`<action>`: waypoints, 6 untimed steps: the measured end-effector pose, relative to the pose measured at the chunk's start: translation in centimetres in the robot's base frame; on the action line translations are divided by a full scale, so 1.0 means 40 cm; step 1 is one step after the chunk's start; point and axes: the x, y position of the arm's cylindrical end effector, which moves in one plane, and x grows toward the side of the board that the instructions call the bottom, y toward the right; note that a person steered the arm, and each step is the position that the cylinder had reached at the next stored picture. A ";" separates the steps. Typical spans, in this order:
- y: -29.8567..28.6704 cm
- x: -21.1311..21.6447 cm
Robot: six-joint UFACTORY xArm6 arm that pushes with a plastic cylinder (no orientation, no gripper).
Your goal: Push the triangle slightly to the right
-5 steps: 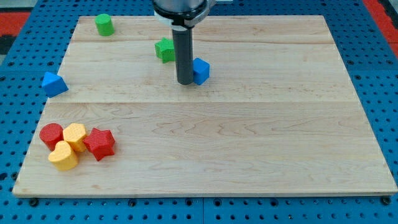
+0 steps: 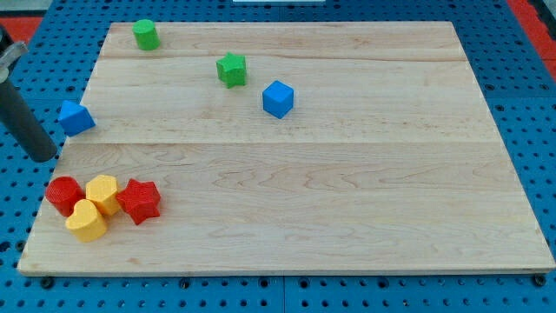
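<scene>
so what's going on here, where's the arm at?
My tip sits at the view's left edge, just off the wooden board, left of and slightly below the blue triangle, not touching it. The triangle has not been pushed right yet. The other blocks lie apart from the tip: a red and yellow cluster below, green and blue ones further right.

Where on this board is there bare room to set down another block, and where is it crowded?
Free: the whole stretch right of the blue cube, and the bottom, right of the red star. Crowded: the bottom-left cluster of red cylinder, yellow heart, yellow hexagon and star, with my tip beside the blue triangle.
</scene>
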 end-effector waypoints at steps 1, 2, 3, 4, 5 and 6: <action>0.000 -0.089; 0.018 -0.145; 0.098 -0.193; 0.180 -0.213; 0.216 -0.181; 0.226 -0.103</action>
